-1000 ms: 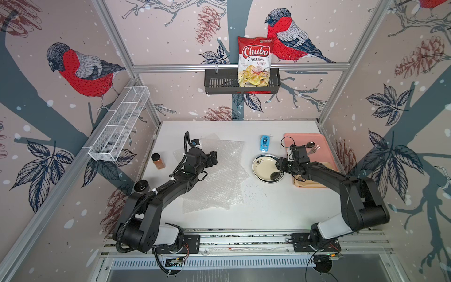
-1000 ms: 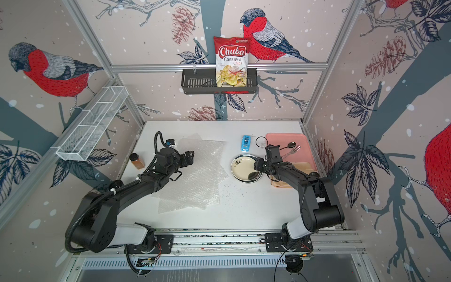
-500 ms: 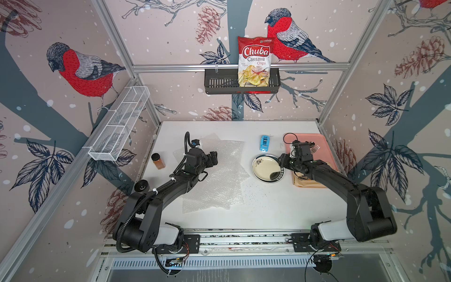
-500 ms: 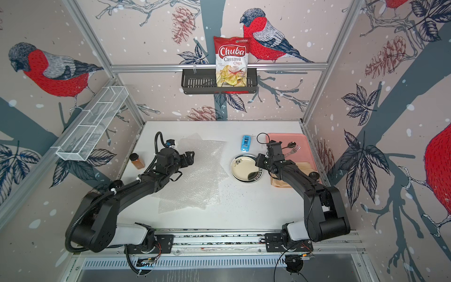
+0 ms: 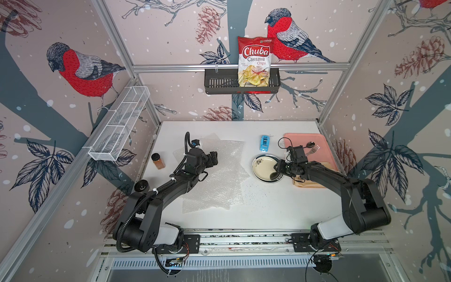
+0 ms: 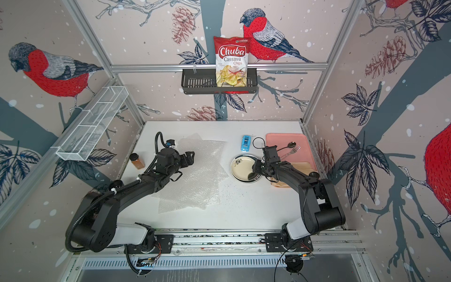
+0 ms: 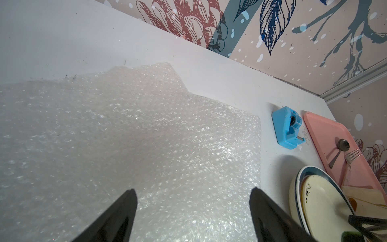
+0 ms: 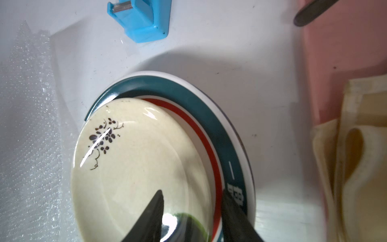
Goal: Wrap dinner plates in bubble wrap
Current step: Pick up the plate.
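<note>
Our left gripper (image 7: 192, 189) hangs over the bubble wrap (image 5: 219, 180) with its jaws spread wide and nothing between them. The sheets lie overlapped left of centre, and their ragged right edge is near the dinner plates (image 5: 262, 168) but not touching them. The plates sit stacked between that edge and the pink tray (image 5: 305, 139). The sprig plate (image 8: 136, 167) on top lies off-centre, baring a crescent of the teal-banded plate (image 8: 209, 117) beneath.

Our right gripper (image 8: 192, 190) stands narrowed astride the sprig plate's right-hand rim, one finger over the bowl and one outside. Whether it pinches the rim we cannot tell.

A blue tape dispenser (image 5: 264, 142) stands behind the stack, apart from it. The table (image 5: 268, 210) lies bare in front of plates and wrap. The right side is crowded by the tray and a folded cloth (image 8: 368, 188).
</note>
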You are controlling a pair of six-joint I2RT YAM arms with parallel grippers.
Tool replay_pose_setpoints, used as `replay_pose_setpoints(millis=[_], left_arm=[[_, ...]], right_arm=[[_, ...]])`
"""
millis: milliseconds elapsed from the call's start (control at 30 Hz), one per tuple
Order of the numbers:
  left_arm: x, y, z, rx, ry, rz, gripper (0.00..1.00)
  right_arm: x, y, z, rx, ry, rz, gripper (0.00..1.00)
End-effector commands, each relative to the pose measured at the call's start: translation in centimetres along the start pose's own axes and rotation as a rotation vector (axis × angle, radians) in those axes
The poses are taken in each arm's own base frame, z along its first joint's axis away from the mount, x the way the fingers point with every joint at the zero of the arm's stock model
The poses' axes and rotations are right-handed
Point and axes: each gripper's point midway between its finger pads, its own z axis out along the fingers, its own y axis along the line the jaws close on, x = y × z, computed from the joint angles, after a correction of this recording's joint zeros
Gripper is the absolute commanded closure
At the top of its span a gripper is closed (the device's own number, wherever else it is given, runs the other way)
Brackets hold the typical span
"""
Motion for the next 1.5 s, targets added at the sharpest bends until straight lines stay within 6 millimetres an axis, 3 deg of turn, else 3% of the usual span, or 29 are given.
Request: replay_pose_setpoints(millis=[0, 567, 767, 933, 1067, 1167, 1267, 1467], left_arm=[[-0.5, 0.0, -0.1, -0.009, -0.019, -0.014, 0.12], [-0.2, 0.6, -0.3, -0.042, 0.0, 0.001, 0.11], [-0.2, 1.1, -0.7, -0.069, -0.003, 0.005, 0.11], [0.0, 1.8, -1.4, -0.096, 0.012, -0.016, 0.1], [0.5, 3.8, -2.1, -0.12, 0.039, -0.115, 0.1], [1.2, 6.1, -2.9, -0.16, 0.07, -0.204, 0.1], [2.0, 7.6, -3.8, -0.226, 0.107, -0.236, 0.1], [4.2, 11.1, -6.8, -0.418, 0.195, -0.339, 0.11]], right_arm=[[0.5, 0.2, 0.4, -0.029, 0.023, 0.012, 0.58], [1.1, 0.4, 0.3, -0.291, 0.009, 0.114, 0.89], [0.3, 0.9, -0.8, -0.35, -0.025, 0.119, 0.97], [-1.2, 1.9, -2.9, -0.371, -0.079, 0.092, 0.99], [-2.5, 4.8, -4.2, -0.398, -0.091, 0.024, 0.99], [-2.8, 7.9, -3.7, -0.424, -0.067, -0.031, 0.99], [-2.6, 11.5, -1.7, -0.445, -0.013, -0.081, 1.0], [-1.9, 21.0, 2.3, -0.514, 0.062, -0.175, 1.0]])
